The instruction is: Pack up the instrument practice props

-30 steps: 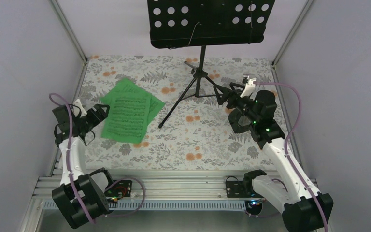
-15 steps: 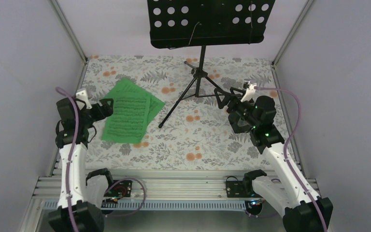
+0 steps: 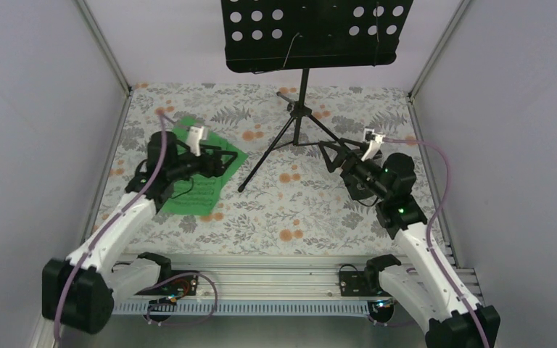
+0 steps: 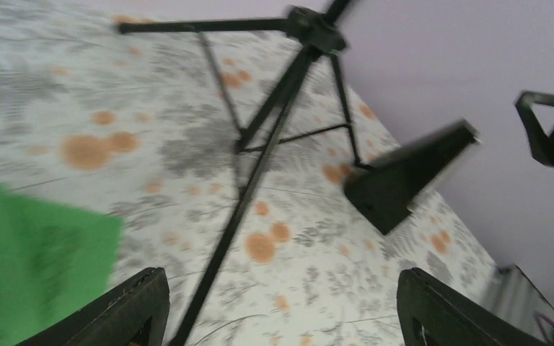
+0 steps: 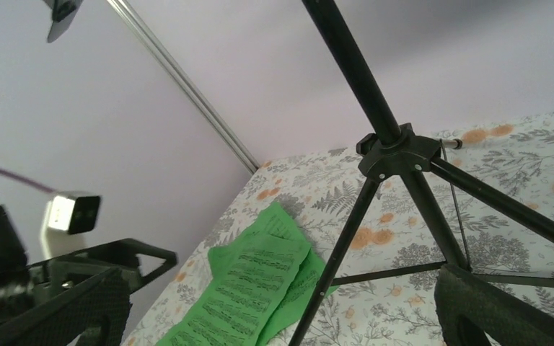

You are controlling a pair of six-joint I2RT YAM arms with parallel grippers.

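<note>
Bright green printed music sheets (image 3: 197, 194) are lying flat on the floral-patterned table (image 3: 297, 217), left of the tall black tripod music stand (image 3: 303, 94) and directly beneath the nearer left gripper (image 3: 217, 161), which is hovering wide open and empty, while the right gripper (image 3: 333, 154), likewise agape and empty, is pointing at the tripod's legs.

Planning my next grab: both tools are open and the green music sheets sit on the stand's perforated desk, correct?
Not quite. The left tool and right tool are open, but the green music sheets lie on the table, left of the tripod legs, not on the stand's desk. The top external view shows it.
</note>
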